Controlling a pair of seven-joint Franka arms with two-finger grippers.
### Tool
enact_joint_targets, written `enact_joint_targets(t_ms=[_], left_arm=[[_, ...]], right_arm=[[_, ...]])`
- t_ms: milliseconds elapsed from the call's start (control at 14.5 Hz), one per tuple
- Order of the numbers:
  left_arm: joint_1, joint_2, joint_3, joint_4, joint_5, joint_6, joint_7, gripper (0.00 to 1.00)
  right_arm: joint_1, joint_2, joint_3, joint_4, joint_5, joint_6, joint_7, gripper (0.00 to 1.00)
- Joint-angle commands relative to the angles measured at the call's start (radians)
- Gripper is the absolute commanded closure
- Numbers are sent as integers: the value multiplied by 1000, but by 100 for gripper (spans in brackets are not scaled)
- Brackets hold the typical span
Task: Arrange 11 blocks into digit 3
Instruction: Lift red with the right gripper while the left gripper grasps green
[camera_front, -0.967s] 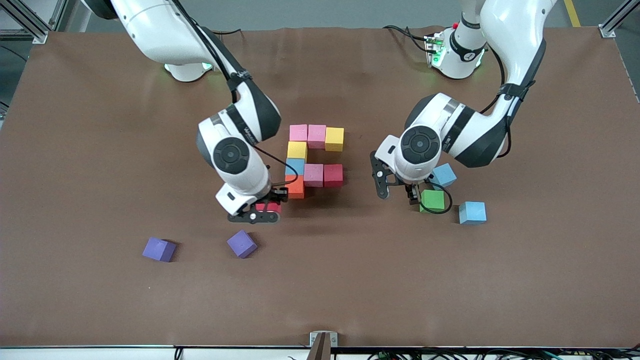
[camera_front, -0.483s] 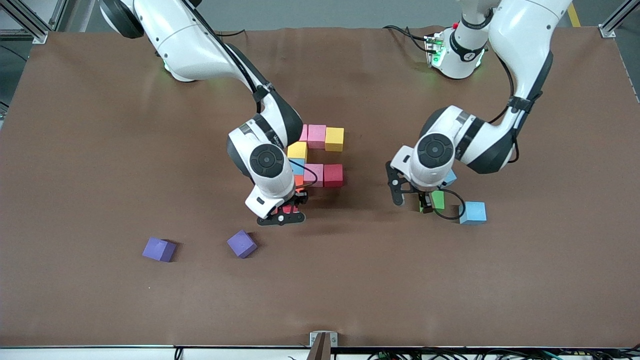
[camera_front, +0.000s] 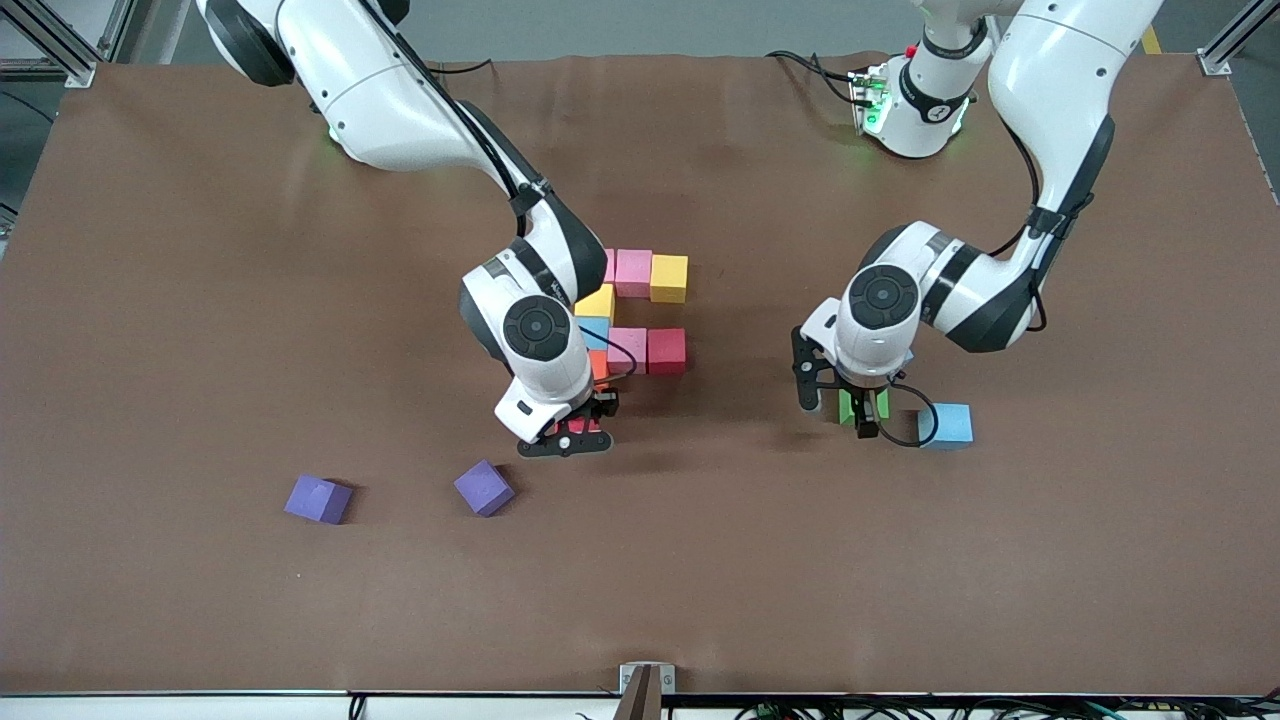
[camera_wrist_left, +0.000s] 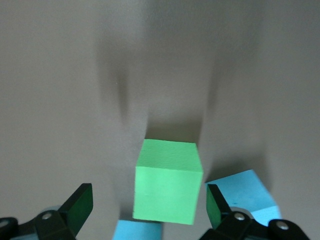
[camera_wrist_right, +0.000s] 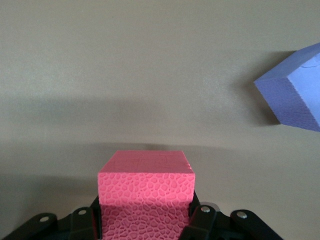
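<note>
1. We see the right pincer (camera_front: 568, 432) clamped on a red cube (camera_wrist_right: 145, 192), low over the brown bench (camera_front: 200, 300), just beside the orange cube (camera_front: 598, 366) at the near end of the unfinished figure.
2. The figure so far: a pink cube (camera_front: 633, 272) and a yellow cube (camera_front: 669, 278) in the farthest row, a second yellow cube (camera_front: 598, 301) and a light blue cube (camera_front: 594, 331) nearer, then a pink cube (camera_front: 629, 349) touching another red cube (camera_front: 666, 350). The right arm hides part of it.
3. The left pincer (camera_front: 850, 410) stands wide open, its fingers (camera_wrist_left: 77, 207) on either side of the green cube (camera_wrist_left: 167, 186), which rests on the bench toward the left arm's end.
4. A light blue cube (camera_front: 946, 424) lies just beside the green one.
5. Two purple cubes (camera_front: 318, 499) (camera_front: 484, 487) lie nearer the front camera, apart from the figure.
</note>
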Motion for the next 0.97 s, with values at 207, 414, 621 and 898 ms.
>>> enact_joint_targets(t_ms=[207, 414, 621, 898], left_arm=[[58, 40, -9, -62, 23, 137, 131, 0], [57, 29, -11, -82, 23, 146, 131, 0], [60, 4, -12, -77, 22, 136, 137, 0], [63, -29, -22, -77, 11, 99, 139, 0]], right_arm=[[19, 29, -3, -1, -6, 27, 60, 99], [19, 26, -3, -33, -6, 46, 75, 99], [19, 26, -3, -42, -4, 52, 82, 99], [29, 26, -3, -42, -6, 52, 100, 99]])
